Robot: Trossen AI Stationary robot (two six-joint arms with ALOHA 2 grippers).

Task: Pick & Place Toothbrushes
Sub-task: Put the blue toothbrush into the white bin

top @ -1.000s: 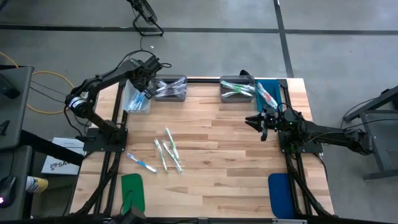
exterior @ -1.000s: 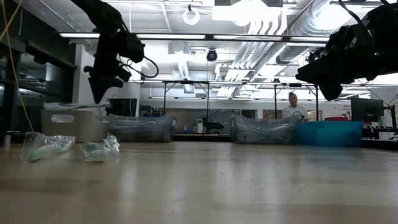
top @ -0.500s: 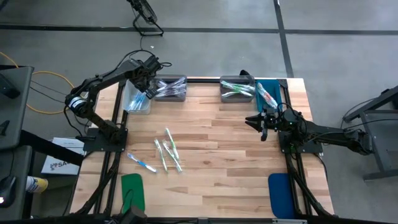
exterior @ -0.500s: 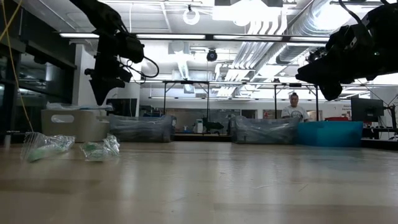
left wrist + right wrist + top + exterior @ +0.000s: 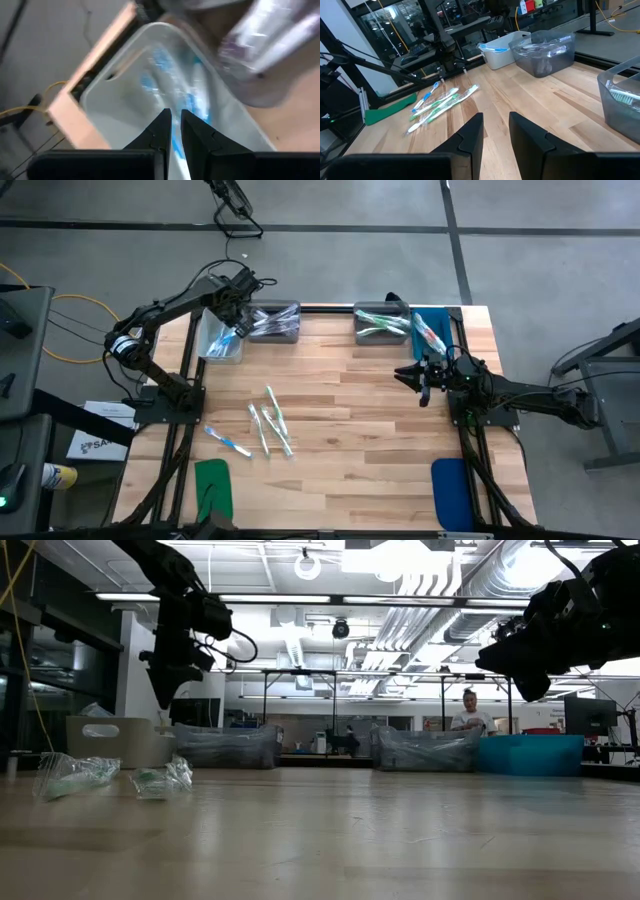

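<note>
**Left pincer over the white bin**

The left pincer hung above the white bin at the table's far left corner, fingers a narrow slit apart — a blue toothbrush seemed to sit between them, though blur left the grip unclear. More blue toothbrushes lay in the bin. Loose toothbrushes lay scattered on the table nearby. The right pincer waited at the right side — partly open, empty.
</note>
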